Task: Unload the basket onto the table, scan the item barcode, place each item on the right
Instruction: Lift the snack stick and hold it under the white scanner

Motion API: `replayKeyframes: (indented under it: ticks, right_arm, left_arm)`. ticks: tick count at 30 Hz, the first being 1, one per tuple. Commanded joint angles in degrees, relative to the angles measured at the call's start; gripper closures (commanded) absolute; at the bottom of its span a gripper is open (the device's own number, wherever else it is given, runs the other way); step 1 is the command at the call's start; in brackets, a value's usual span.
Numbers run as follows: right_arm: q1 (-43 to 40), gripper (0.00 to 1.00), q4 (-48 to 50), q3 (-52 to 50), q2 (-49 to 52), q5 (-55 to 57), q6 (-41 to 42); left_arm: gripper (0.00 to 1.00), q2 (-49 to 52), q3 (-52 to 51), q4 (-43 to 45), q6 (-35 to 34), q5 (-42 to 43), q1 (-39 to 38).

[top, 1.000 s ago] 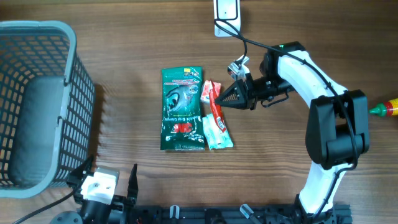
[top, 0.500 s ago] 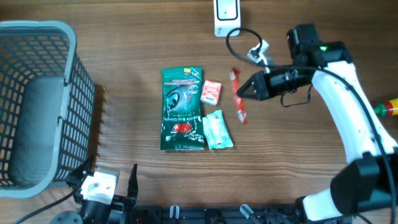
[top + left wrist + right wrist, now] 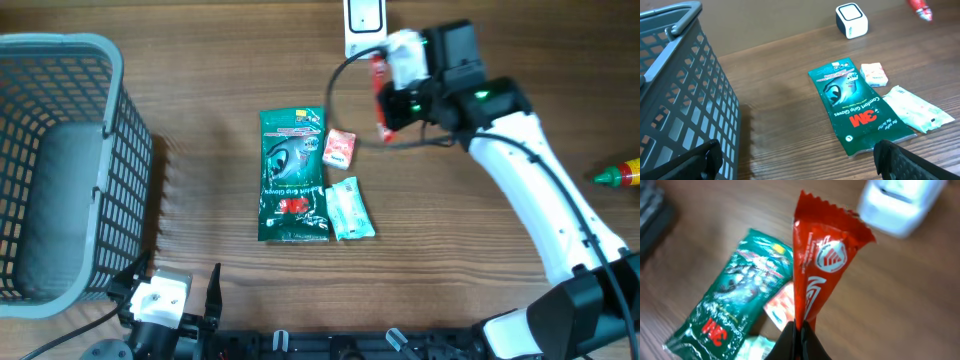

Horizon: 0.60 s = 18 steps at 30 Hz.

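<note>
right gripper (image 3: 800, 339): clamped tight on the middle of the red sachet (image 3: 822, 265), lifted off the table (image 3: 200, 100) | sachet: 12 o'clock of table, at 5 o'clock of the white scanner (image 3: 362, 20), just beside it | left gripper (image 3: 178, 285): jaws spread wide, holding nothing, 7 o'clock, near the basket (image 3: 60, 45)

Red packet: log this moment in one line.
right gripper: shut on red packet | packet: off table, near white scanner | left gripper: open
</note>
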Motion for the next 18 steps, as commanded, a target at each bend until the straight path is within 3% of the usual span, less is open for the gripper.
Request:
replayKeyframes:
  ticks: [1, 6, 12, 14, 18]
  right_arm:
    - [3.3, 0.95, 6.86, -0.17, 4.17, 2.34, -20.02]
    - [3.61, 0.96, 30.29, -0.17, 12.28, 15.58, -24.46]
    - [3.58, 0.96, 56.59, 0.17, 21.16, 21.0, -34.07]
    - [3.23, 0.96, 61.11, 2.32, 24.85, 22.18, -36.74]
    - [1.46, 0.96, 60.08, 10.82, 32.13, 22.4, -36.24]
  left_arm:
    - [0.0, -0.52, -0.15, 0.11, 0.28, -0.13, -0.26]
    - [0.0, -0.5, -0.15, 0.09, 0.28, -0.13, -0.26]
    - [0.0, -0.5, -0.15, -2.62, 0.28, -0.13, -0.26]
    - [0.0, -0.52, -0.15, -2.64, 0.28, -0.13, -0.26]
    - [0.0, -0.52, -0.15, -2.62, 0.28, -0.13, -0.26]
